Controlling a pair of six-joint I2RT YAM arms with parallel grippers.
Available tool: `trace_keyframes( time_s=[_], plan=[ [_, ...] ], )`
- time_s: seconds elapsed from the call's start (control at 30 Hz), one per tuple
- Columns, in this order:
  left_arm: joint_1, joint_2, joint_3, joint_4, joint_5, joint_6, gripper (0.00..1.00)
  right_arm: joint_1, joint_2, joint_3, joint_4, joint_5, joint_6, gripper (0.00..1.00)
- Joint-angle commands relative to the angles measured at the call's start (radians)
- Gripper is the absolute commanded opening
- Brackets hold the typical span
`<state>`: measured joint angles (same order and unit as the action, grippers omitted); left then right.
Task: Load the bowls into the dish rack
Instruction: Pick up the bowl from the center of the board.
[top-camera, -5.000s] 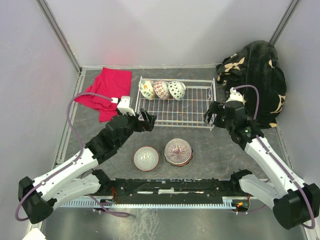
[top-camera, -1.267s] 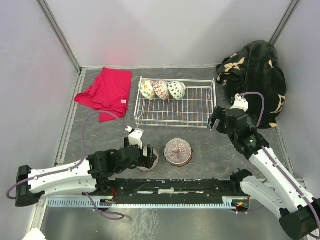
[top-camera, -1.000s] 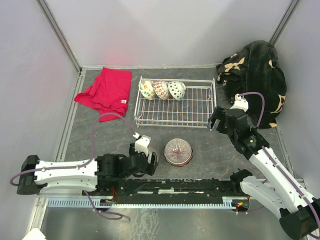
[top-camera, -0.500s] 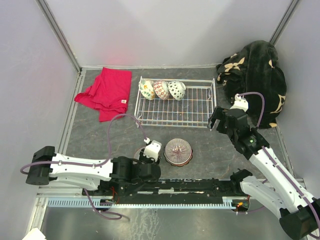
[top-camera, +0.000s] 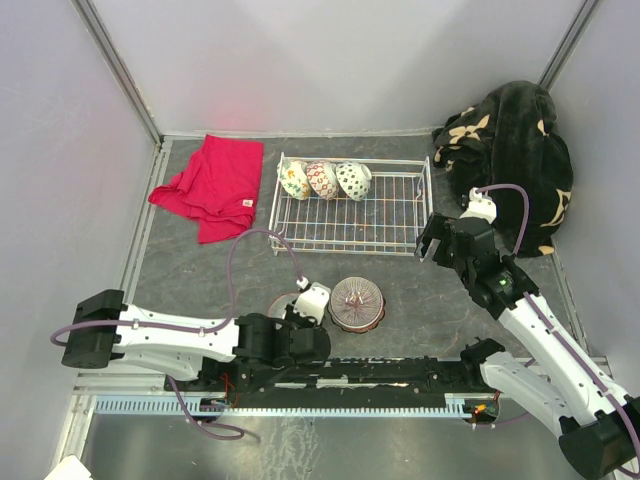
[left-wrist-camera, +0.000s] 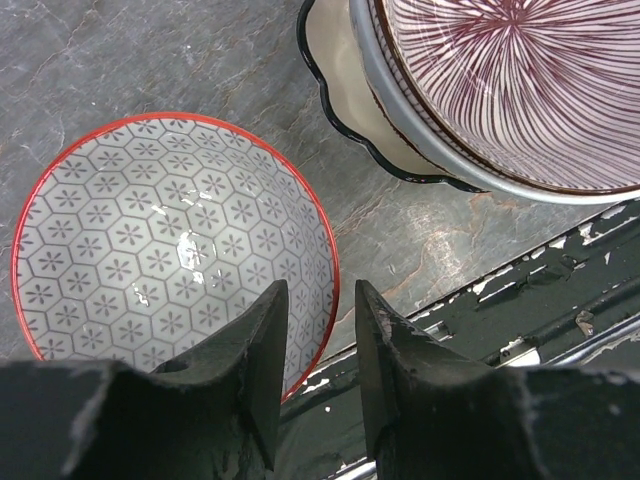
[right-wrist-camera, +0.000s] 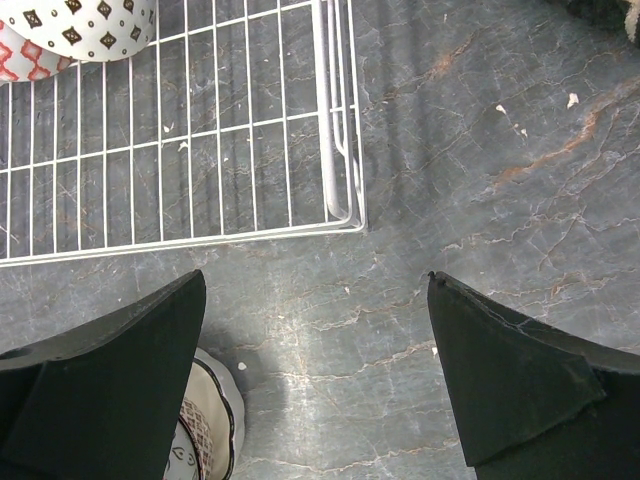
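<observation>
The left claw (left-wrist-camera: 322, 295) is straddling the wall of the red-rimmed bowl (left-wrist-camera: 150, 240), one finger inside and one outside. It is closing, with a slit showing on either side of the rim. The right claw (right-wrist-camera: 316, 290) is hanging spread wide over the table (right-wrist-camera: 480, 200), just off the 5 o'clock corner of the dish rack (right-wrist-camera: 335, 150).

From above, the dark flowered blanket (top-camera: 515, 150) is filling the 2 o'clock corner. The rack is sitting at 12 o'clock, with three bowls (top-camera: 321, 180) standing on edge along its 11 o'clock end. The red cloth (top-camera: 212, 185) is lying at 10 o'clock.

At 6 o'clock the stack of bowls (top-camera: 357, 303) is sitting just beside the red-rimmed bowl, at its 2 o'clock. The black base rail (left-wrist-camera: 520, 300) is crowding that bowl at 5 o'clock. The left wrist is hiding the red-rimmed bowl from above, and the stack is running off the edge of the left wrist view.
</observation>
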<state>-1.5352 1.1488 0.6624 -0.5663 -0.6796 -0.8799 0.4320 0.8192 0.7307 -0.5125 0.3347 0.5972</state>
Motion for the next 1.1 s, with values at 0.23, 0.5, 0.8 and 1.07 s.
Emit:
trace_keyframes(
  time_s=[0.23,0.5,0.8,1.07],
  plan=[
    [-0.007,0.037,0.062,0.038,-0.044,-0.013,0.30,0.002,-0.011,0.038,0.023,-0.005,-0.011,0.99],
    [-0.008,0.025,0.076,0.036,-0.052,-0.004,0.12,0.002,-0.011,0.038,0.024,-0.005,-0.012,0.99],
    [-0.008,0.003,0.100,0.003,-0.069,-0.002,0.03,0.001,-0.013,0.038,0.022,-0.005,-0.012,0.99],
    [-0.008,-0.056,0.114,-0.034,-0.102,-0.001,0.03,0.001,-0.012,0.039,0.022,-0.005,-0.012,0.99]
  ],
)
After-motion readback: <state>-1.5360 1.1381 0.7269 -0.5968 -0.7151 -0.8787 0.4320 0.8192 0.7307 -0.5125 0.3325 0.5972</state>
